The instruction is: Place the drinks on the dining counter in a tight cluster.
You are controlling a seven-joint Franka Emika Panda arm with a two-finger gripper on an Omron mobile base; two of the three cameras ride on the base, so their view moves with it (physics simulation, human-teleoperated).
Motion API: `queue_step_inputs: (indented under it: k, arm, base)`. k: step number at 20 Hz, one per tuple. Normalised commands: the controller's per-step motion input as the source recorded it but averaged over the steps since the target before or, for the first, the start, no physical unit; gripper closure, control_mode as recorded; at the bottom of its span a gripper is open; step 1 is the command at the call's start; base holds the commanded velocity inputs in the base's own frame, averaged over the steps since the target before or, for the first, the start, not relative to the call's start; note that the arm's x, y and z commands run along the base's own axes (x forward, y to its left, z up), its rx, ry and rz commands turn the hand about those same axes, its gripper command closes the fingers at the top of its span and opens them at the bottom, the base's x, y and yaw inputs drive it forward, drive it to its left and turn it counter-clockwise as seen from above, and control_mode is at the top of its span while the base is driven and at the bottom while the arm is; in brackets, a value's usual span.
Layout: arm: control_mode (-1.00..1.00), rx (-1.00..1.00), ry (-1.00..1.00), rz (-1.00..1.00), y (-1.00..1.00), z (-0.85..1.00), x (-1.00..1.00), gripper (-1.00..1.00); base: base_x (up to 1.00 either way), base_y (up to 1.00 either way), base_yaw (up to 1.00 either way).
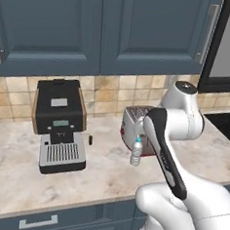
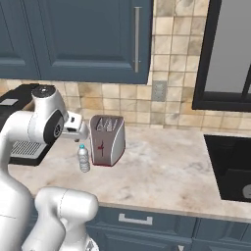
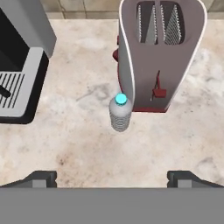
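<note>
A: Centre of the left base view: small clear plastic bottle with a blue cap upright on the beige marbled bench. Light, slippery, tippy; grip mid-body.

B: Right base view, left of centre: silver-and-red toaster just beside it.

A: Hand view: pincer spread wide above; black coffee machine stands well apart, at left.

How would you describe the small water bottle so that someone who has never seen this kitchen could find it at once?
Find the marbled beige counter under the dark blue cabinets. Between the coffee machine and the toaster, close to the toaster's front corner, stands the small bottle: upright, clear and ribbed, with a bright blue cap.
</note>
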Motion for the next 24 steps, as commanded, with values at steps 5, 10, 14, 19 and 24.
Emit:
queue_step_inputs:
  k: [5,10,14,19,24]
  arm:
    - [-1.00,0.00,0.03,0.00,0.00,-0.27,0.23,-1.00]
    - [-1.00,0.00,0.07,0.00,0.00,-0.43,0.19,-1.00]
    - [-1.00,0.00,0.07,0.00,0.00,-0.36,0.17,-1.00]
    - [-1.00,0.00,0.11,0.00,0.00,-0.23,0.22,-1.00]
    - [-1.00,0.00,0.10,0.00,0.00,-0.17,0.22,-1.00]
  base:
    - [0.00,0.00,0.00]
    - [0.00,0.00,0.00]
    - [0.00,0.00,0.00]
    - [0.00,0.00,0.00]
    - [0.00,0.00,0.00]
